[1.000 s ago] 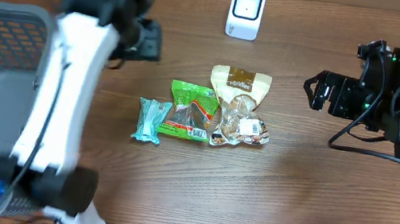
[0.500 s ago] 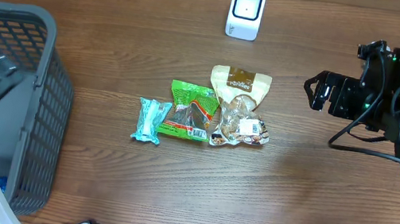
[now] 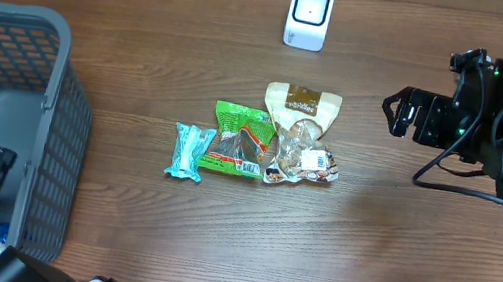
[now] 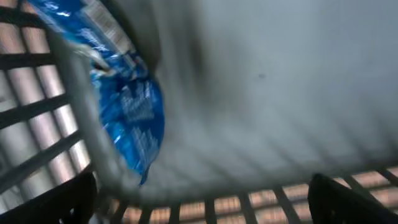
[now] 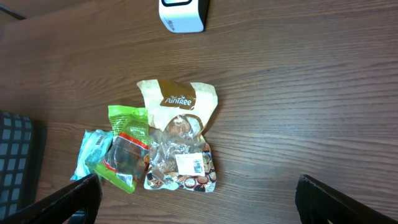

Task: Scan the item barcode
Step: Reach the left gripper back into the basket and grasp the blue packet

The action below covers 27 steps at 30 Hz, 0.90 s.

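Swung away from in front of the scanner [image 3: 309, 15] over the last second and sunk into the basket [image 3: 61, 131], far off on the scanner's left-arm side: left gripper [image 4: 205, 202], fingers spread wide, pinching nothing, blue packet [image 4: 134, 118] lying loose just beside it. Unmoved, well to the scanner's other side: right gripper [image 3: 400, 114], likewise spread and empty. Probably still to scan: tan snack bag [image 3: 301, 134], green packet [image 3: 239, 141] and teal packet [image 3: 191, 152], bunched and overlapping in front of the scanner, apart from it. Nearest the right gripper, off to its left: tan bag, long axis pointing roughly at the scanner, white barcode label [image 5: 189, 163] at the end away from it. Blurred and cut off at the frame edge: left fingertips. No code discernible on the teal packet.
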{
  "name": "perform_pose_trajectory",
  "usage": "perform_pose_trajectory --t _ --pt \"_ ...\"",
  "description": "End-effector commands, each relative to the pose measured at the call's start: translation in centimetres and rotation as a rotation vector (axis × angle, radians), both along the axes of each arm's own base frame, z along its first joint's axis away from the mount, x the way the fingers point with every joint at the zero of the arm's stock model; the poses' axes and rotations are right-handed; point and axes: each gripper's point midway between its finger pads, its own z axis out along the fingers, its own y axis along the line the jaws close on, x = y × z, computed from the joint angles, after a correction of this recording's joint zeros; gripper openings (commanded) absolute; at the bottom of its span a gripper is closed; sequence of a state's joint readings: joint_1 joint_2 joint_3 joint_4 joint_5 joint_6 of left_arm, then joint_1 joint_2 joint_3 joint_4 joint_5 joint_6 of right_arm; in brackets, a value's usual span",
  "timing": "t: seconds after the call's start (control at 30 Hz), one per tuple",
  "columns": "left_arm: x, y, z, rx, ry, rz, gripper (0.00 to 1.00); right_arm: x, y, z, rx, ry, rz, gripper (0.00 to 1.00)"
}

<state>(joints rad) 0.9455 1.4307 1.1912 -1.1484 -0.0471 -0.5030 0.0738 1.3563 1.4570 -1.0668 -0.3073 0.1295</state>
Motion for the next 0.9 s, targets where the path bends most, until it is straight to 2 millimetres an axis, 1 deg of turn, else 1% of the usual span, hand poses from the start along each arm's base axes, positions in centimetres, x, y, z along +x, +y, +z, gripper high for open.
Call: perform_pose_trajectory --t 0.0,0.07,0.13,0.3,0.4,0.43,0.5,0.6,0.63,0.7,0.73,0.77,0.8,0.87 --pt "-1.5 -1.3 -3.8 -0.057 0.018 0.067 1.00 0.5 0.1 0.2 -0.005 -0.006 0.007 1.00" --pt "-2.0 -1.7 -5.4 -0.067 0.022 0.093 1.00 0.5 0.1 0.0 -0.006 0.003 0.007 1.00" --pt "-2.3 -1.9 -6.5 -0.070 0.024 0.096 1.00 0.6 0.1 -0.3 -0.007 0.011 0.007 1.00" --pt "-3.3 -2.1 -8.6 -0.050 0.062 0.103 0.95 0.8 0.2 -0.8 -0.005 0.030 0.010 1.00" --pt "-3.7 -2.4 -9.6 -0.043 0.074 0.104 0.89 0.8 0.2 -0.9 -0.005 0.031 0.009 1.00" --pt "-3.7 -2.3 -9.9 -0.036 0.069 0.104 0.78 0.8 0.2 -0.9 -0.005 0.031 0.009 1.00" --pt "-3.6 -2.1 -9.9 -0.028 0.062 0.103 0.52 0.8 0.2 -0.9 -0.005 0.031 0.009 1.00" --pt "-3.1 -2.0 -9.8 -0.028 0.040 0.088 0.08 0.8 0.2 -0.9 -0.005 0.031 0.009 1.00" --pt "-2.7 -2.0 -9.7 -0.033 0.026 0.074 0.04 0.8 0.2 -0.9 -0.005 0.030 0.009 1.00" --pt "-1.7 -2.0 -9.3 -0.046 -0.018 0.022 0.04 0.8 0.2 -0.9 -0.005 0.031 0.009 1.00" --pt "-0.6 -2.0 -8.6 -0.054 -0.063 -0.031 0.04 0.8 0.2 -0.9 -0.005 0.031 0.009 1.00" --pt "0.6 -2.0 -7.7 -0.065 -0.113 -0.078 0.04 0.8 0.2 -0.9 -0.005 0.031 0.009 1.00" --pt "1.2 -1.9 -6.9 -0.071 -0.142 -0.102 0.04 0.8 0.2 -0.9 -0.005 0.031 0.009 1.00" --pt "2.7 -1.4 -4.2 -0.069 -0.199 -0.134 0.04 0.8 0.2 -0.9 -0.003 0.032 0.007 1.00"
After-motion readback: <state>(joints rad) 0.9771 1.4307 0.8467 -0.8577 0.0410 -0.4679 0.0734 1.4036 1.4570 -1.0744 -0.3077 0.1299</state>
